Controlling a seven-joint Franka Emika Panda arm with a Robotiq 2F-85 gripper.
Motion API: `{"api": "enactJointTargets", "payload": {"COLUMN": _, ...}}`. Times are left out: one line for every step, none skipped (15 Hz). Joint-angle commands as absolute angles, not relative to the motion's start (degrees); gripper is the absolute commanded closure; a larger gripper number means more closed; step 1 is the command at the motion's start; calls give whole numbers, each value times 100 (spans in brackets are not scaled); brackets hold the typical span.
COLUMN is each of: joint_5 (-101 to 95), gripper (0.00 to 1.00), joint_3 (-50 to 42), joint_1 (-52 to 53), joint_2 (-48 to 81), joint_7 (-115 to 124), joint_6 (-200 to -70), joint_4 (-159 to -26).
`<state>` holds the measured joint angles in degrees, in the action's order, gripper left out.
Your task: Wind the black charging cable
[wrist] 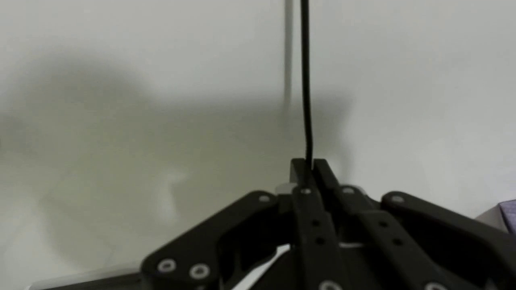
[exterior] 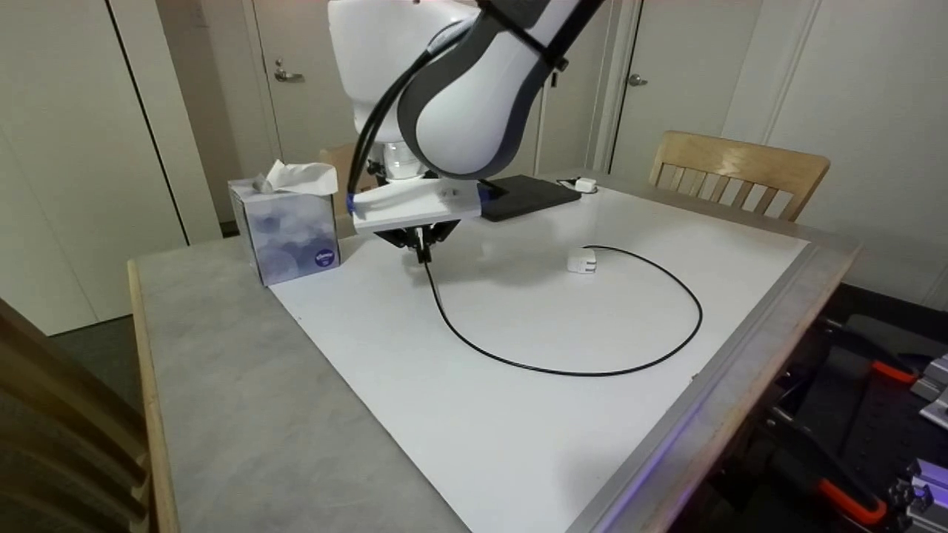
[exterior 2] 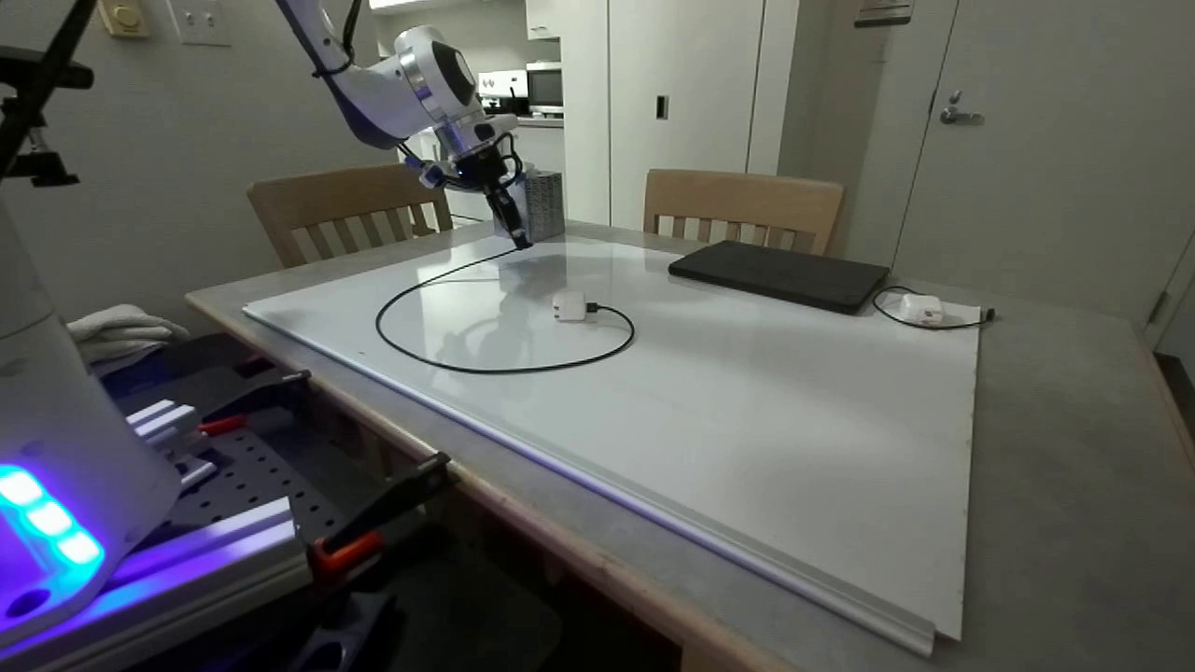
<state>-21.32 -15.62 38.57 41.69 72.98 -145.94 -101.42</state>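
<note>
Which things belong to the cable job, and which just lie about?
Job: long thin black charging cable; boxy white plug at its end; black jaws gripping the cable.
Lying about: purple cardboard tissue box; flat black rectangular pad; second corded white plug beside the pad.

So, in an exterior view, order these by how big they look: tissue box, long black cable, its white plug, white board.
Largest to smallest:
1. white board
2. tissue box
3. white plug
Not ranked: long black cable, which sweeps wider than the tissue box but is very thin.
</note>
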Motion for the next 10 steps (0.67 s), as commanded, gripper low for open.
{"api": "enactJointTargets", "payload": {"joint_5": -2395, "gripper": 99, "joint_3": -1767, "joint_1": 3921, "joint_2": 4235, "joint_7": 8142, "joint_6": -14450, "joint_4": -10013}}
{"api": "enactJointTargets", "payload": {"joint_5": -2419, "gripper": 99, "joint_3": -1823, "joint_1": 3900, "joint_2": 4191, "joint_7": 8433, "joint_6": -14462, "joint_4": -10045}}
{"api": "enactJointTargets", "payload": {"joint_5": -2476, "gripper": 99, "joint_3": -1897, "joint_1": 3907, "joint_2": 4131, "joint_7": 8740, "joint_6": -14488, "joint_4": -10118}}
{"api": "enactJointTargets", "payload": {"joint_5": -2512, "gripper": 99, "joint_3": -1930, "joint_1": 3871, "joint_2": 4111, "joint_7": 8968, "joint_6": -14536, "joint_4": -10161}}
{"api": "enactJointTargets", "payload": {"joint_5": -2528, "gripper": 99, "joint_3": -1976, "joint_1": 3843, "joint_2": 4084, "joint_7": 9204, "joint_6": -14514, "joint_4": -10180}}
{"api": "enactJointTargets", "payload": {"joint_5": -2533, "gripper": 99, "joint_3": -2010, "joint_1": 3798, "joint_2": 4062, "joint_7": 9425, "joint_6": -14532, "joint_4": -10212}}
{"api": "enactJointTargets", "payload": {"joint_5": -2545, "gripper": 99, "joint_3": -2052, "joint_1": 3768, "joint_2": 4028, "joint_7": 9646, "joint_6": -14527, "joint_4": -10253}}
{"api": "enactJointTargets", "payload": {"joint_5": -2560, "gripper": 99, "joint_3": -2108, "joint_1": 3748, "joint_2": 4014, "joint_7": 9890, "joint_6": -14524, "joint_4": -10284}}
{"api": "enactJointTargets", "payload": {"joint_5": -2557, "gripper": 99, "joint_3": -2140, "joint_1": 3694, "joint_2": 3990, "joint_7": 10091, "joint_6": -14542, "joint_4": -10329}}
{"api": "enactJointTargets", "payload": {"joint_5": -2525, "gripper": 99, "joint_3": -2179, "joint_1": 3626, "joint_2": 3957, "joint_7": 10316, "joint_6": -14519, "joint_4": -10383}}
